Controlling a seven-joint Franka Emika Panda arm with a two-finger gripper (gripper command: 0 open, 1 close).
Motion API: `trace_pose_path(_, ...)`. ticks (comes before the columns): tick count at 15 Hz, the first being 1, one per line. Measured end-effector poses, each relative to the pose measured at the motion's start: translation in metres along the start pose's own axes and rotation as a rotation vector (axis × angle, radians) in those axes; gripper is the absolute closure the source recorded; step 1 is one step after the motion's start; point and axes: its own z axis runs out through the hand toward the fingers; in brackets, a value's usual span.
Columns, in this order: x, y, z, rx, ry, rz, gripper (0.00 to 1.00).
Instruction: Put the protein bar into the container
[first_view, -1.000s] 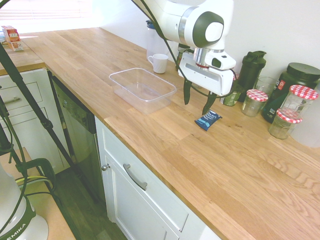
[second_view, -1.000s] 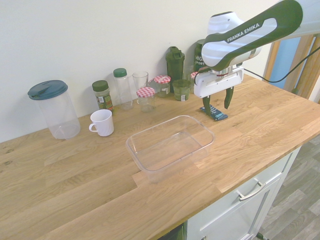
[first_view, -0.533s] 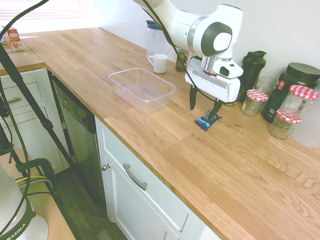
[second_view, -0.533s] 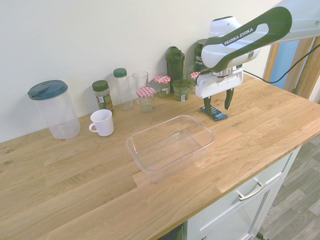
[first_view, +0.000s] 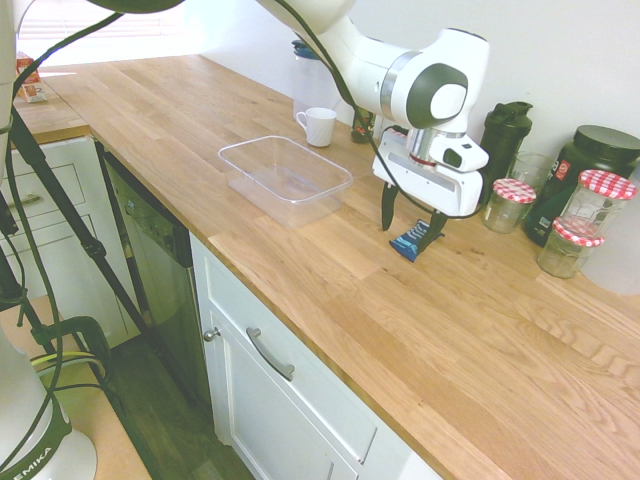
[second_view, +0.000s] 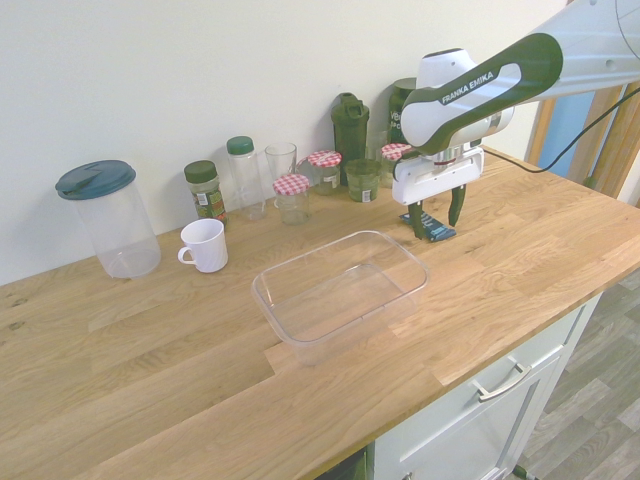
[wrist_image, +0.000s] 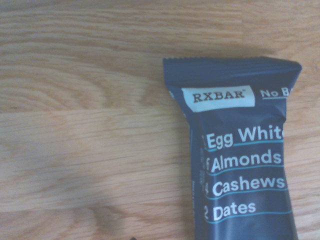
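The protein bar (first_view: 406, 243) (second_view: 433, 230), in a dark blue wrapper, lies flat on the wooden counter to the right of the container. The wrist view shows it from close by, with a white "RXBAR" label on the protein bar (wrist_image: 240, 160). My gripper (first_view: 410, 236) (second_view: 437, 227) is open and low over the bar, one finger on each side, with the tips close to the counter. The container (first_view: 240, 149) (second_view: 300, 273) is a clear shallow tub, empty, standing on the counter away from the gripper.
A white mug (first_view: 319, 126) (second_view: 205, 244) stands behind the container. Along the wall are jars with red-checked lids (first_view: 512, 203) (second_view: 291, 196), a dark shaker bottle (first_view: 503, 135) (second_view: 350, 125), a black tub (first_view: 590, 160) and a clear pitcher (second_view: 107, 215).
The gripper has come down and shifted over the bar, so its open fingers now stand on either side of it. The bar and the container have not moved.
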Motion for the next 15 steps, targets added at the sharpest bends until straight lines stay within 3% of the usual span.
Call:
trace_pose_path(7, 0.015, -0.002, 0.007, 0.014, 0.004, 0.004, 0.0)
trace_pose_path(8, 0.018, -0.003, 0.006, 0.015, 0.005, 0.002, 1.0)
trace_pose_path(15, 0.029, -0.008, 0.01, 0.018, -0.002, -0.016, 1.0)
